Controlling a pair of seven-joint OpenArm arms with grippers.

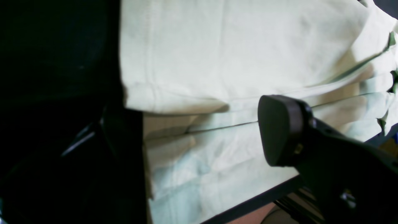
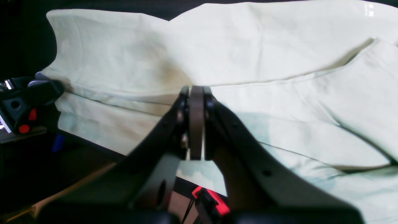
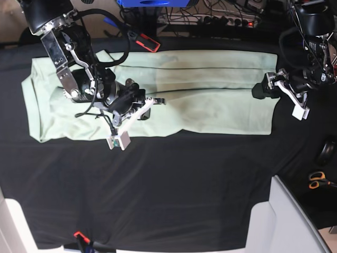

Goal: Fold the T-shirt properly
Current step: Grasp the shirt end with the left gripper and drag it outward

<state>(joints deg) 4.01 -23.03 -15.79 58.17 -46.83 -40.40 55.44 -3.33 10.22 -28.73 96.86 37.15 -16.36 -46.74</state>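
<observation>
The pale mint-green T-shirt (image 3: 210,100) lies folded lengthwise in a long band across the back of the black table cover (image 3: 184,184). My right gripper (image 3: 151,105) hovers over its left half, pointing right. In the right wrist view this gripper (image 2: 196,93) is shut, pads pressed together just over a fold edge of the shirt (image 2: 264,46), with no cloth visible between them. My left gripper (image 3: 259,90) sits at the shirt's right end. It is open (image 1: 199,133), one finger (image 1: 279,130) at the right and folded layers of shirt (image 1: 233,46) under the gap.
A black-and-red clip (image 3: 143,41) rests at the shirt's back edge, with cables behind it. Orange-handled scissors (image 3: 317,180) lie at the far right. A white surface (image 3: 287,221) juts in at the front right corner.
</observation>
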